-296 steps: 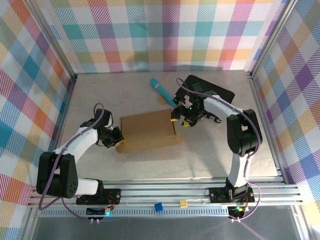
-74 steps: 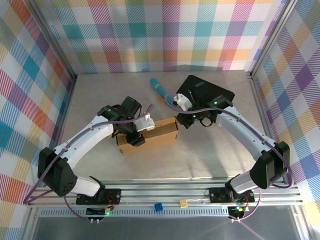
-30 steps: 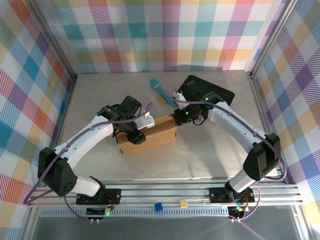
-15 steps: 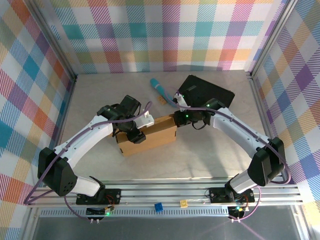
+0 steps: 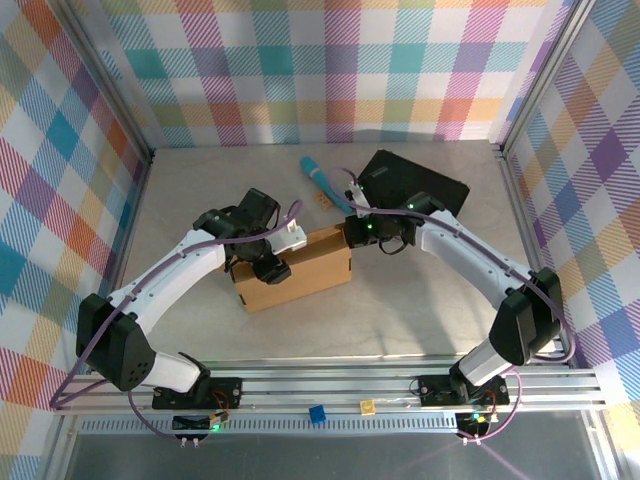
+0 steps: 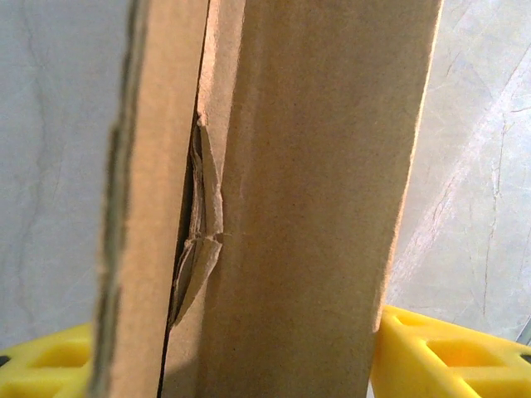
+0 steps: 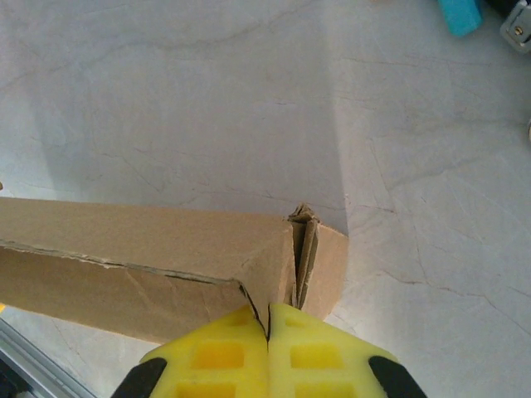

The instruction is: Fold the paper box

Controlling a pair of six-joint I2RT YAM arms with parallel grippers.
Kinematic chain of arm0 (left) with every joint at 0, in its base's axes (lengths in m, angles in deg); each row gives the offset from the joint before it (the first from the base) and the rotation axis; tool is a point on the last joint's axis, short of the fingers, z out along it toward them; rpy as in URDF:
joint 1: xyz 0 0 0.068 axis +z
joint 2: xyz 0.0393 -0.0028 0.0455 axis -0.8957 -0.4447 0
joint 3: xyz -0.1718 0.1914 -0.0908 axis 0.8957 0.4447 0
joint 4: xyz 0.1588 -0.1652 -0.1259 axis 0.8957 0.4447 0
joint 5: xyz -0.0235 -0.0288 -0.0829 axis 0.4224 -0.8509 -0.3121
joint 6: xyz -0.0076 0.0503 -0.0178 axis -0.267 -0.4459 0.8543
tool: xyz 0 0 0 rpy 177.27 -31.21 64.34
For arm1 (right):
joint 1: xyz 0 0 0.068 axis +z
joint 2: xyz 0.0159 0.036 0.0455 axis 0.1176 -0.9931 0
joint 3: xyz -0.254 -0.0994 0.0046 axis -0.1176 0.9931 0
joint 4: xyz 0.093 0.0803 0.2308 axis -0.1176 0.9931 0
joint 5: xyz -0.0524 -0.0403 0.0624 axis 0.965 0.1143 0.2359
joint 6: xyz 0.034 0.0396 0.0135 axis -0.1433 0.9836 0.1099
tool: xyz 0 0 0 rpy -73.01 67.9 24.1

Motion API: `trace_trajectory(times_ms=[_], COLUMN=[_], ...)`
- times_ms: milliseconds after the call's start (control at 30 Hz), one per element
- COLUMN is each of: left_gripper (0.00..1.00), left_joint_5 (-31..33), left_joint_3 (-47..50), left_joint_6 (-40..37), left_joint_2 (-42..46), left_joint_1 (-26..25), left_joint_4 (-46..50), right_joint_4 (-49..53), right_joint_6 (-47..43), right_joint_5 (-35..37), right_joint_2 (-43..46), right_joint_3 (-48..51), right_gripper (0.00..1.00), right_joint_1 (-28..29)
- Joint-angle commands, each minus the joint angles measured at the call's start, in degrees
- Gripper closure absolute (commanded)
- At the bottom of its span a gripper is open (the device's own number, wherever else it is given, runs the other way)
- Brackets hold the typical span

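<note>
Paper box [image 5: 300, 268] is sitting mid-table [image 5: 400, 310], top open so its inside is partly showing. Left gripper [image 6: 249, 365] is straddling one side wall. Right gripper [image 7: 268, 322], fingers squeezed together, is touching the far-right corner.

The paper box [image 5: 300, 268], plain brown corrugated cardboard, stands open-topped mid-table, slightly askew, a corner seam gaping

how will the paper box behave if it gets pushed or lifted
Probably light and fairly stiff: the paper box is thin corrugated cardboard. Its folded layers may spring apart; a seam gapes. A push would likely slide it on the smooth table.
</note>
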Motion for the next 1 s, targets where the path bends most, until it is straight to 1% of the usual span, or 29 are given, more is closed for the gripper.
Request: trace_trajectory(times_ms=[0, 133, 300, 433, 667, 767, 967], left_gripper=[0.37, 0.37, 0.37, 0.37, 0.37, 0.36, 0.27], left_joint_5=[0.5, 0.3, 0.3, 0.2, 0.7, 0.6, -0.2], left_joint_3=[-0.2, -0.4, -0.8, -0.7, -0.6, -0.6, -0.9], left_joint_6=[1.1, 1.1, 1.0, 0.8, 1.0, 1.8, 7.2], left_joint_2=[-0.9, -0.9, -0.9, -0.9, -1.0, -0.9, 2.7], left_joint_1=[0.8, 0.9, 0.9, 0.9, 1.1, 1.5, 2.9], left_joint_4=[-0.6, -0.6, -0.3, -0.2, -0.3, -0.9, -4.0], right_joint_4=[8.6, 11.3, 14.6, 12.8, 4.8, 3.1, 2.7], right_joint_6=[4.1, 4.9, 3.3, 1.9, -1.7, -2.1, -2.0], right_joint_5=[0.6, 0.6, 0.9, 1.4, 2.1, 3.4, 6.4], right_joint_2=[-2.7, -4.8, -6.6, -5.8, -2.6, -2.3, -2.7], right_joint_3=[-2.9, -7.2, -10.8, -8.3, -0.6, 1.1, 1.3], right_gripper=[1.0, 1.0, 1.0, 1.0, 1.0, 1.0, 1.0], right_joint_1=[0.6, 0.8, 0.8, 0.9, 1.3, 1.8, 2.5])
